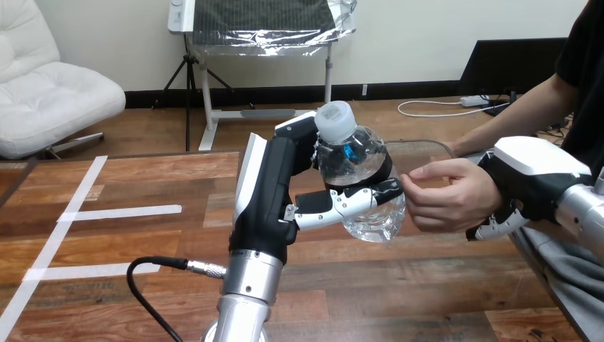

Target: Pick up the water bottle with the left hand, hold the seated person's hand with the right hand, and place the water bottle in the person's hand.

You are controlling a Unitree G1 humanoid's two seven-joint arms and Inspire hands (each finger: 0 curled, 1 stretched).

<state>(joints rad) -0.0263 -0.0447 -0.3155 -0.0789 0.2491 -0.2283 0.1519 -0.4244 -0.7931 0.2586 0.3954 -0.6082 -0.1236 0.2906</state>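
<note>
The water bottle [354, 160] stood upright in the air above the desk [399, 285], near the middle of the view, with its white cap [335, 119] at 12 o'clock. It was clear, with a dark band round its middle. The left hand [274, 192] was clamped on it from 9 o'clock, one finger [356, 203] wrapped across the front below the band and the rest reaching round behind the neck.

At 3 o'clock from the bottle was the person's hand [449, 192], loosely curled, its fingertips at the bottle's side (touching or just short of it, I could not tell which). Further out at 3 o'clock, the right hand [530, 174] lay over the person's wrist, its fingers [491, 228] curling round beneath it.

On the desk, white tape lines [121, 211] lay out at 9 o'clock, and a black cable [146, 285] looped at 7 o'clock.
</note>
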